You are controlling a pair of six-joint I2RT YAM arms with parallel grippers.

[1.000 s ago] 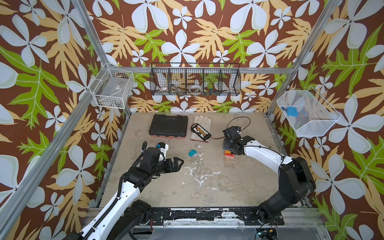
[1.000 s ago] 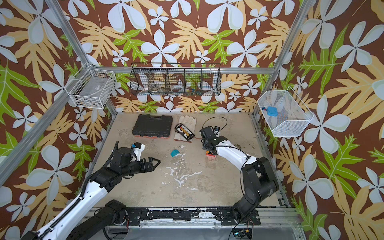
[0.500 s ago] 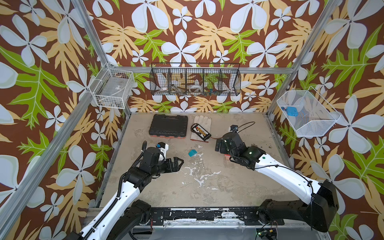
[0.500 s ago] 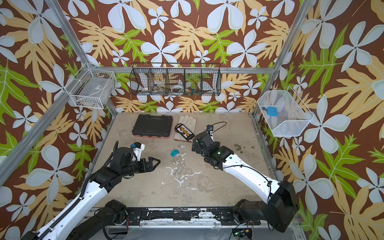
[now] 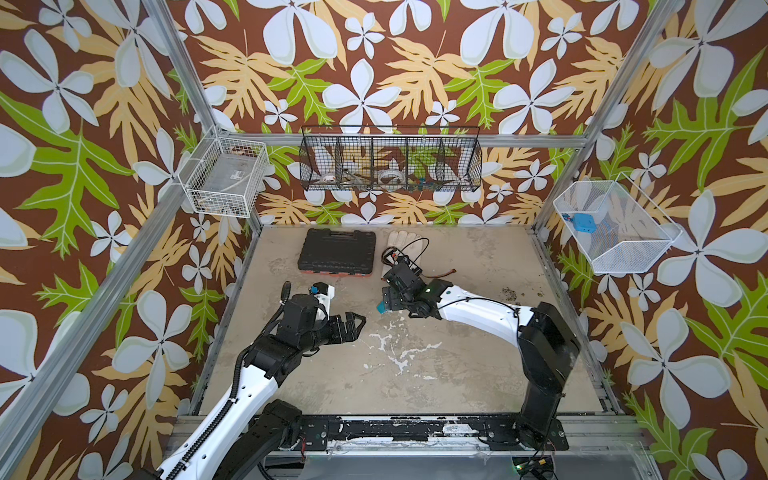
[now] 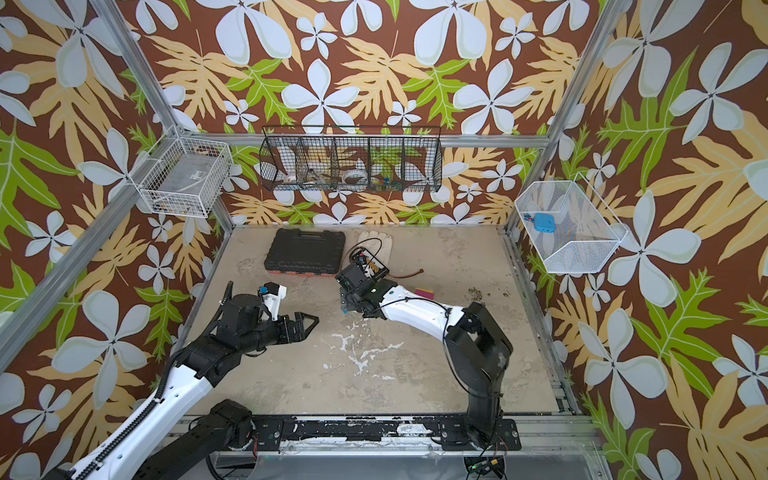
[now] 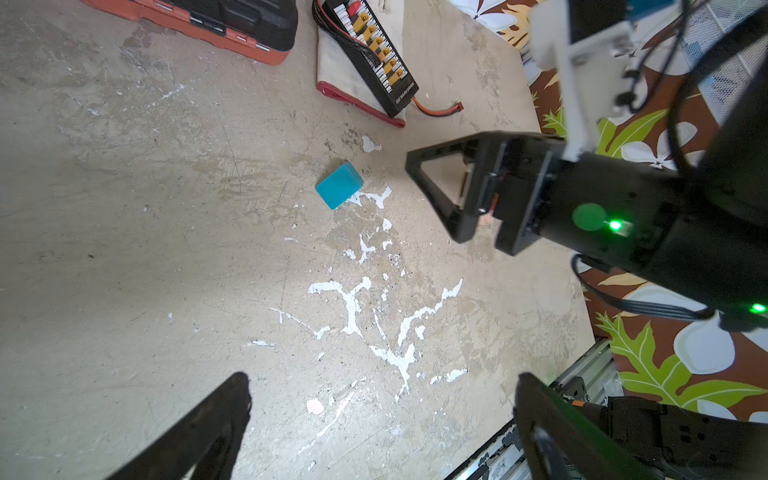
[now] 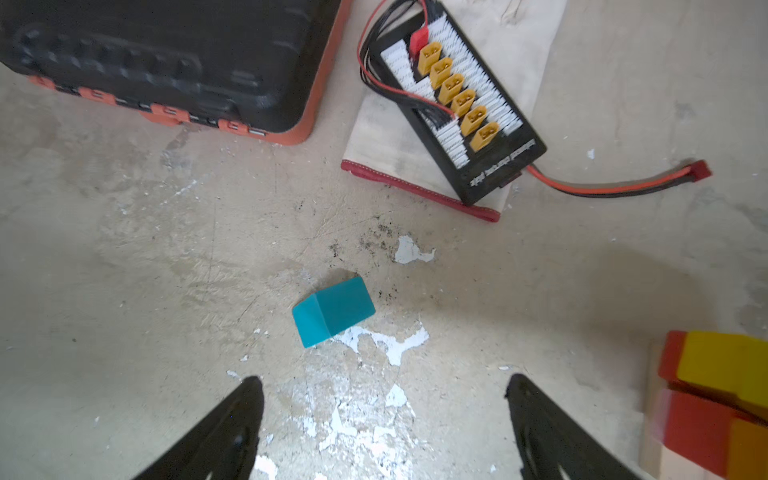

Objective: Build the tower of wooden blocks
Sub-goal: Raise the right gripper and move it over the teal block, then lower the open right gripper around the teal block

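So the left gripper [image 5: 358, 327] hung near the front, wide open and empty, and this grab fell to the right gripper [image 8: 383, 381], also spread wide with nothing held; I'd say it needed to twist to match the skewed teal block [image 8: 332, 311] before dropping. That block lay on the table [image 8: 124, 249] a little past its fingertips [image 8: 245, 399], in line with the gap, untouched; the tower [image 8: 715, 399] stood farther right.
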